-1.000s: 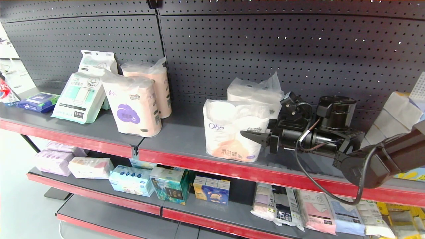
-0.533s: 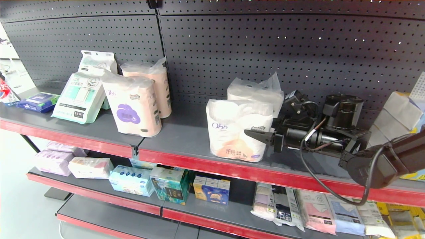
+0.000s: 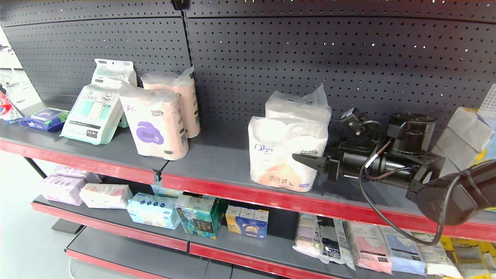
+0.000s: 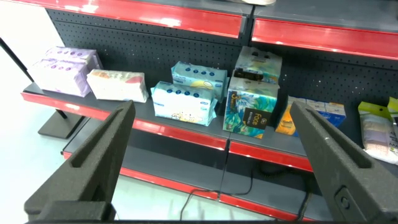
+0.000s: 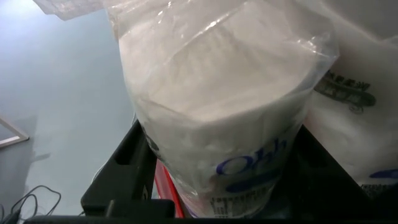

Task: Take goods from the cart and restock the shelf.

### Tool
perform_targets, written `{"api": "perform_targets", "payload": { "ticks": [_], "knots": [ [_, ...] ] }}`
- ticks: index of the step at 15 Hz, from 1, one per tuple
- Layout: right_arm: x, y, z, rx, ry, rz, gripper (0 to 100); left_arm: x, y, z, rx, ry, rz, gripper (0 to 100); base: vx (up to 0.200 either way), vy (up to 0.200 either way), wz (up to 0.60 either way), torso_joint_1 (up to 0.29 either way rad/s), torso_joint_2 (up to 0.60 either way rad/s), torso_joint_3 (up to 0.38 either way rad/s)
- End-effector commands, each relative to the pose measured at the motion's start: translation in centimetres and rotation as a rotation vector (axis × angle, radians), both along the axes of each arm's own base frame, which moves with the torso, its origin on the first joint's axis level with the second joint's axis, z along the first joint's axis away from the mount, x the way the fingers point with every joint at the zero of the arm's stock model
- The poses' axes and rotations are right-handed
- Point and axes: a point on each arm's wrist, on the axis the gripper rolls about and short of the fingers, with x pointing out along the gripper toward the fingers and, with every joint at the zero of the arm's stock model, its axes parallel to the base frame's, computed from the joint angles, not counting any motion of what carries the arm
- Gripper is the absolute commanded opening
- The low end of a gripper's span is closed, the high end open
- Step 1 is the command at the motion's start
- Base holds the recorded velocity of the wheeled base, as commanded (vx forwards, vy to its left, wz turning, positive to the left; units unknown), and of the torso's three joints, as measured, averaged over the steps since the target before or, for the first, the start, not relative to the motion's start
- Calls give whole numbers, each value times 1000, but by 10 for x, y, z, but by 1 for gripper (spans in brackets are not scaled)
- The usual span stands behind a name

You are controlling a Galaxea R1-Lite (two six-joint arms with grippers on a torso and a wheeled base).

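The right arm comes in from the robot's right and lies almost level just above the top shelf [image 3: 217,162], wrist straight. The right gripper [image 3: 306,159] points along the board toward the robot's left. Its fingers [image 5: 127,165] are closed onto a white pack of toilet rolls [image 3: 285,155], one black finger on each flank. The wrist view shows the wrapped pack wedged between them and bulging out past the tips. From the head view the near finger crosses the pack's front face low down, while the far finger is hidden behind the pack.

The pack stands upright, close to the shelf's red front strip [image 3: 232,192] — whether its base rests on the board or hangs just clear of it cannot be told. A second white pack [image 3: 298,106] stands just behind the far finger's side, touching or nearly touching the held one. Beyond the fingertips and well apart stand two pink packs [image 3: 155,124].

The left gripper [image 4: 212,111] is held low, facing the lower shelf [image 4: 155,127]. Its two dark fingers [image 4: 102,149] are spread wide with nothing between them — blue tissue boxes [image 4: 186,99] and a teal carton [image 4: 252,93] sit well beyond the tips.
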Motion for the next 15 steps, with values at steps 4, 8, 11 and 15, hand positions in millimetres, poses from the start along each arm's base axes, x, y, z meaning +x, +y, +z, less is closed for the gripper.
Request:
{"api": "perform_targets", "payload": {
  "ticks": [4, 8, 11, 15],
  "knots": [
    [-3, -4, 2, 3, 0, -6, 0, 0, 0, 0, 0, 2, 0, 100, 0, 0, 0, 0, 0, 0],
    [-8, -6, 1, 1, 10, -5, 0, 0, 0, 0, 0, 2, 0, 100, 0, 0, 0, 0, 0, 0],
    [-9, -6, 0, 1, 15, -5, 0, 0, 0, 0, 0, 2, 0, 100, 0, 0, 0, 0, 0, 0],
    [-9, -6, 2, 7, 13, 16, 0, 0, 0, 0, 0, 2, 0, 100, 0, 0, 0, 0, 0, 0]
  ]
}}
